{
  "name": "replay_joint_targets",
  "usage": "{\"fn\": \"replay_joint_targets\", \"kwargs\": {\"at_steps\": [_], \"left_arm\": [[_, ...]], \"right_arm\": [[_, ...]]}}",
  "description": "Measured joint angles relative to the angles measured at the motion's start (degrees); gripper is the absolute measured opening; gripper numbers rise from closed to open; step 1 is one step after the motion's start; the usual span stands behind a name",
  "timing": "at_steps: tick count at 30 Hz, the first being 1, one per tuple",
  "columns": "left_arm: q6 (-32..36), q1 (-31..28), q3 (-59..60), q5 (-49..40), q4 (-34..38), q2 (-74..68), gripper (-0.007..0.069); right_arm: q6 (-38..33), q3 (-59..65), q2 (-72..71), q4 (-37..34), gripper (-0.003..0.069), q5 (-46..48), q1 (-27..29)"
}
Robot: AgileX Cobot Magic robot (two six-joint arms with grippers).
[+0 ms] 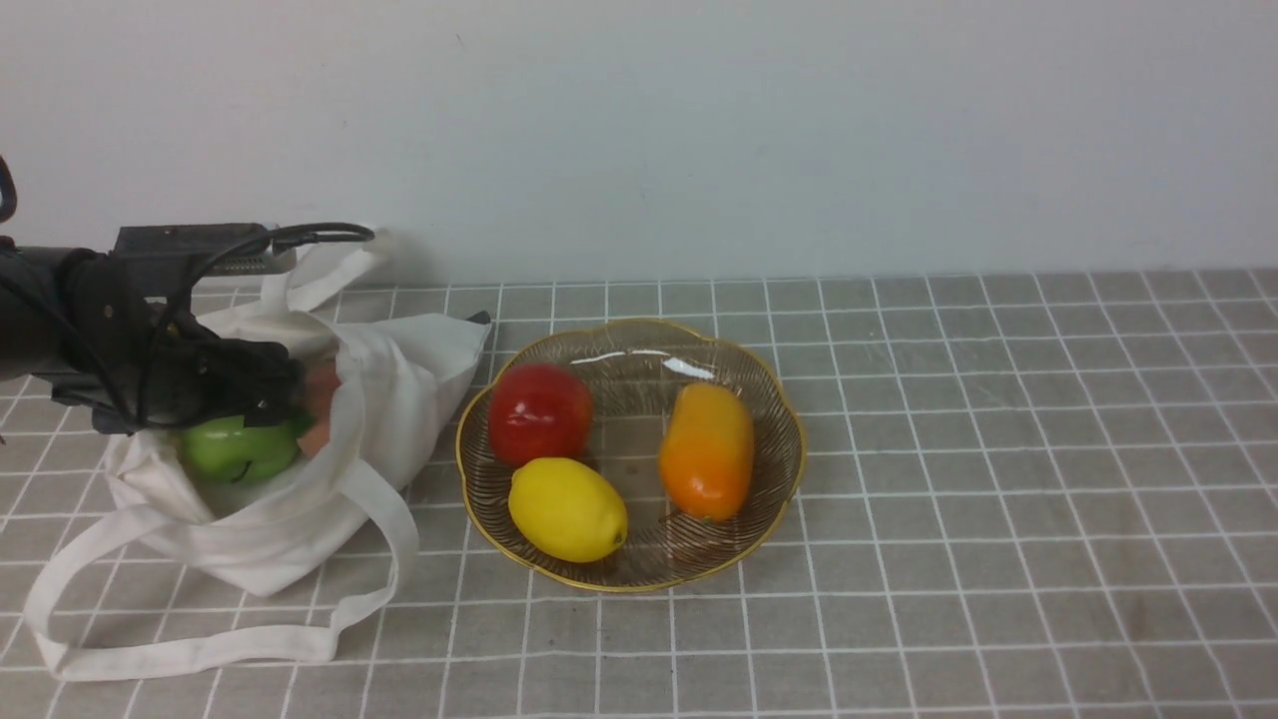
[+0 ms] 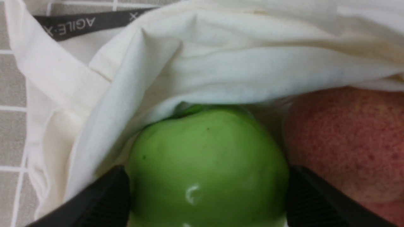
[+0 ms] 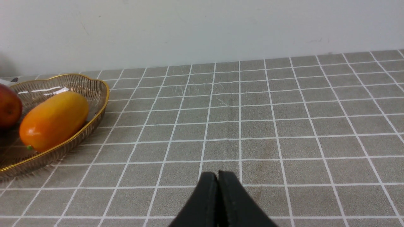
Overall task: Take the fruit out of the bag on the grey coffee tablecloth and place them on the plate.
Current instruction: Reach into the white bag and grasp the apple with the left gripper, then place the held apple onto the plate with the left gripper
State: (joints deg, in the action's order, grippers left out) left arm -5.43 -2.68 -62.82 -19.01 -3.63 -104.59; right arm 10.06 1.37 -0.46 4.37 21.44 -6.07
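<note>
The off-white bag [image 1: 399,379] lies open at the left on the grey checked tablecloth [image 1: 998,449]. Inside it are the green apple [image 1: 235,449] and, beside it, the pink-orange peach [image 1: 321,394]. My left gripper [image 1: 265,399] reaches into the bag's mouth. In the left wrist view its gripper [image 2: 206,176] has both black fingers against the sides of the green apple [image 2: 205,164], with the peach [image 2: 347,142] next to it. The glass plate [image 1: 779,399] sits right of the bag. My right gripper [image 3: 217,175] is shut and empty above bare cloth.
The plate holds a red apple [image 1: 539,411], a yellow lemon [image 1: 567,509] and an orange elongated fruit [image 1: 707,449]. The bag's strap handles [image 1: 200,649] trail toward the front left. A white wall [image 1: 699,130] stands behind the table.
</note>
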Motion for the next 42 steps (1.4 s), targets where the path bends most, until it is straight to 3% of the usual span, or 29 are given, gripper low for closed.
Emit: {"fn": "replay_joint_targets", "kwargs": {"at_steps": [8, 19, 28, 37, 42], "left_arm": [[0.00, 0.00, -1.23, -0.52, -0.12, -1.07, 0.0538], [0.00, 0.01, -2.38, -14.77, 1.78, 4.07, 0.0515], [0.05, 0.01, -2.38, -20.39, 3.15, 12.43, 0.0507], [7.60, 0.82, -2.38, -21.99, 15.03, 17.92, 0.0506], [17.06, 8.03, -2.38, -21.51, 26.72, 20.05, 0.0506]], "right_arm": [[0.00, 0.00, 0.00, 0.00, -0.0015, 0.00, 0.00], [0.00, 0.00, 0.00, 0.00, -0.0015, 0.00, 0.00], [0.00, 0.00, 0.00, 0.00, -0.0015, 0.00, 0.00], [0.00, 0.00, 0.00, 0.00, -0.0015, 0.00, 0.00], [0.00, 0.00, 0.00, 0.00, -0.0015, 0.00, 0.00]]}}
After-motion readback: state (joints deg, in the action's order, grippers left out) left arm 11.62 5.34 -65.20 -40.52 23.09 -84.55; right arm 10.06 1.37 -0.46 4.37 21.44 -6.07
